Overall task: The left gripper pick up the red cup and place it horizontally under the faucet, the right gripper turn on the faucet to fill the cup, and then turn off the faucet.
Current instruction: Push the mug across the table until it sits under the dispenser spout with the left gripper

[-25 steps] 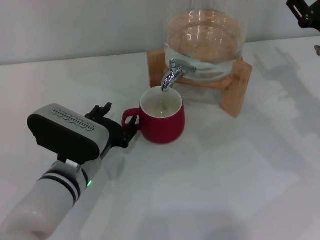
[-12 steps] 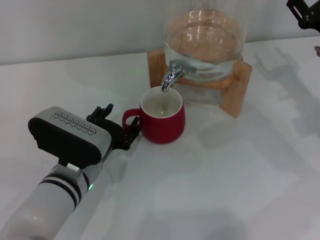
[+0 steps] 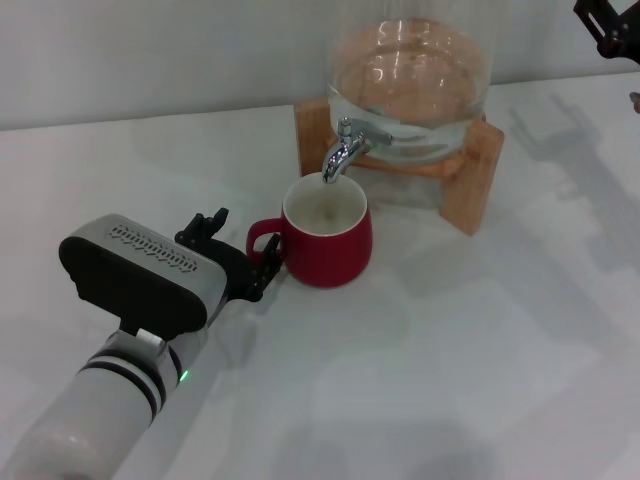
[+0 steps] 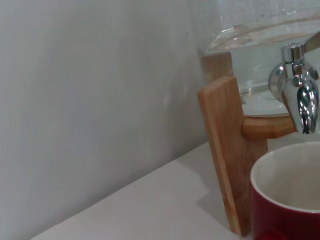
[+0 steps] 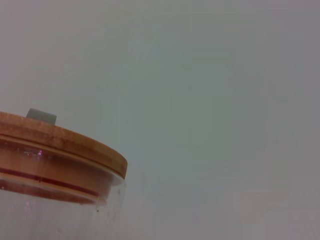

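We are keeping the left gripper [image 3: 238,258] low over the tabletop [image 3: 480,340], right at the loop handle of the red cup [image 3: 326,238]. Its fingers [image 3: 205,228] are spread to either side of the handle, and we cannot tell whether they are pressing on it or standing just clear.

The red cup is standing upright toward the far middle of the tabletop, its mouth directly below the spout of the chrome faucet [image 3: 345,148]. The faucet is projecting from a glass water dispenser [image 3: 412,75] sitting on a wooden stand [image 3: 470,185] near the far edge. From the left wrist, we are seeing the spout [image 4: 303,95] hanging just above the rim of the cup [image 4: 287,200].

The right gripper [image 3: 608,22] is hanging high by the far right corner, well apart from the faucet; its fingers are cut off from the head view, but they are open.

We judge the placing step to be essentially finished. Next, the right gripper needs to come down to the short lever and turn it.
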### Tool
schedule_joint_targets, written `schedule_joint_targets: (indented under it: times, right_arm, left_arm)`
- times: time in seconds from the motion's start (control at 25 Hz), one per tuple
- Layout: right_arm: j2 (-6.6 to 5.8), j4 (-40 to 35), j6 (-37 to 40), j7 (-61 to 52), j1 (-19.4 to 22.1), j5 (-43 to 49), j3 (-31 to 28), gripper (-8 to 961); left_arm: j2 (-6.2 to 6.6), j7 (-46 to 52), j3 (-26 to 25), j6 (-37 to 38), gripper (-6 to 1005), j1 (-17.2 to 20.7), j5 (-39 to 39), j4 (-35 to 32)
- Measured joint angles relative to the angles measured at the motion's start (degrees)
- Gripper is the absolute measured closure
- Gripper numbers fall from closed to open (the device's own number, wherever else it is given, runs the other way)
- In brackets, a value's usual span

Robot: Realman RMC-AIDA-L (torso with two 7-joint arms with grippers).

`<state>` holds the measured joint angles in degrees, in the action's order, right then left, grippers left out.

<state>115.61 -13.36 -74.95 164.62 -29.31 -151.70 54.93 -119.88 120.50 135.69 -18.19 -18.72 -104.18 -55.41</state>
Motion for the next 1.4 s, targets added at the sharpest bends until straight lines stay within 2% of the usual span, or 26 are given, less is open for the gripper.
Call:
schedule_joint_targets:
  times: [0.76, 1.4]
  right_arm:
    - [-0.23, 0.71, 0.17, 0.0, -0.23, 0.0, -0.09, 262]
    - [-0.11, 0.79, 0.67, 0.0, -0.05, 0.0, -0.09, 262]
  left_arm:
    - [0.0, -0.79, 0.97, -0.04, 303, 1.72, 0.48, -1.94]
    - [0.17, -3.0, 1.49, -0.04, 303, 4.9, 0.39, -4.28]
